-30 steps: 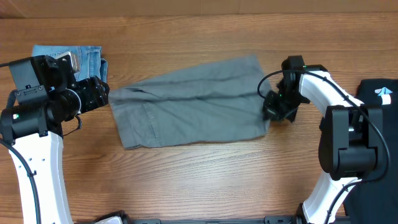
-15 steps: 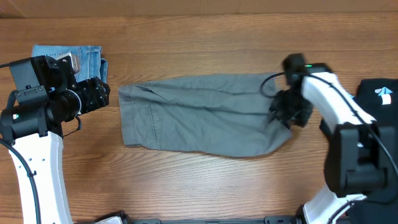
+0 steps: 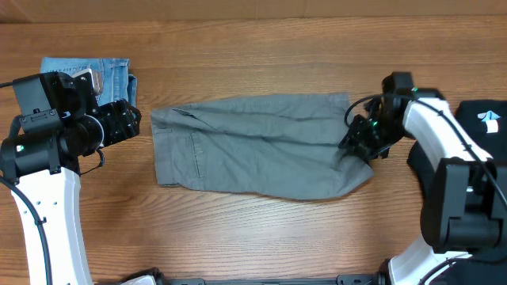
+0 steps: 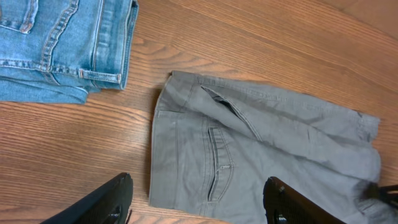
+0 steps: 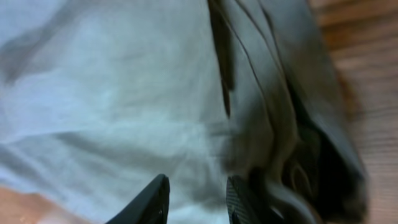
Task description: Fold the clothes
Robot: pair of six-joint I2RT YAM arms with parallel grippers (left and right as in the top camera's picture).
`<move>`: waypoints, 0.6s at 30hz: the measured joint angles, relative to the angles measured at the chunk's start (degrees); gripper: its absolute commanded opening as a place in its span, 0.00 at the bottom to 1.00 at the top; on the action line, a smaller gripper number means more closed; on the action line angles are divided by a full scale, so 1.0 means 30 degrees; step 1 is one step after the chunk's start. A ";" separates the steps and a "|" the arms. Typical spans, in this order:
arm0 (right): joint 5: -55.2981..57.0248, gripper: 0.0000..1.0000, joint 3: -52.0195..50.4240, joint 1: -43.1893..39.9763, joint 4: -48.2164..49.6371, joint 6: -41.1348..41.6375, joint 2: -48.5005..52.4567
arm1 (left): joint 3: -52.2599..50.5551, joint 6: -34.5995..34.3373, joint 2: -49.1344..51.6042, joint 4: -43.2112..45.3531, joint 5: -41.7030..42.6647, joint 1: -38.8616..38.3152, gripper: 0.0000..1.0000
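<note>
The grey shorts (image 3: 253,146) lie flat across the middle of the wooden table, waistband and welt pocket to the left, leg ends to the right. They also show in the left wrist view (image 4: 261,155) and fill the right wrist view (image 5: 124,93). My left gripper (image 3: 131,123) is open and empty, hovering just off the shorts' left edge; its jaws stand wide apart (image 4: 199,180). My right gripper (image 3: 356,146) sits over the shorts' right end. Its jaws are partly apart (image 5: 196,186) with fabric under them, and the view is blurred.
Folded blue denim shorts (image 3: 107,71) lie at the back left, behind my left arm, and show in the left wrist view (image 4: 56,43). A black object with a blue and white label (image 3: 483,119) sits at the table's right edge.
One second ago the right gripper pulled the shorts' right end toward the front right, straightening them. In the last half second the shorts stay put and the right wrist shifts slightly right. The left arm is still.
</note>
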 measured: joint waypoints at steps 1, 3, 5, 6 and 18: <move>-0.0102 0.44 -0.0641 0.0080 0.0991 0.0168 0.0000 | 0.0000 0.0000 0.0000 -0.0029 0.0000 0.0000 0.71; -0.0554 0.45 -0.1865 0.0160 0.2900 0.0401 0.0007 | 0.0000 0.0000 0.0000 -0.0066 0.0000 0.0000 0.71; -0.1173 0.43 -0.2645 0.0160 0.4838 0.0597 0.0000 | 0.0000 0.0000 0.0000 -0.0066 0.0007 0.0000 0.71; -0.1370 0.39 -0.2834 0.0153 0.5377 0.0648 0.0000 | 0.0000 0.0000 0.0000 -0.0058 0.0000 -0.0007 0.71; -0.6630 0.83 -0.2157 -0.1268 1.6691 0.3759 -0.0007 | 0.0000 0.0000 0.0000 -0.0138 0.0000 0.0000 0.71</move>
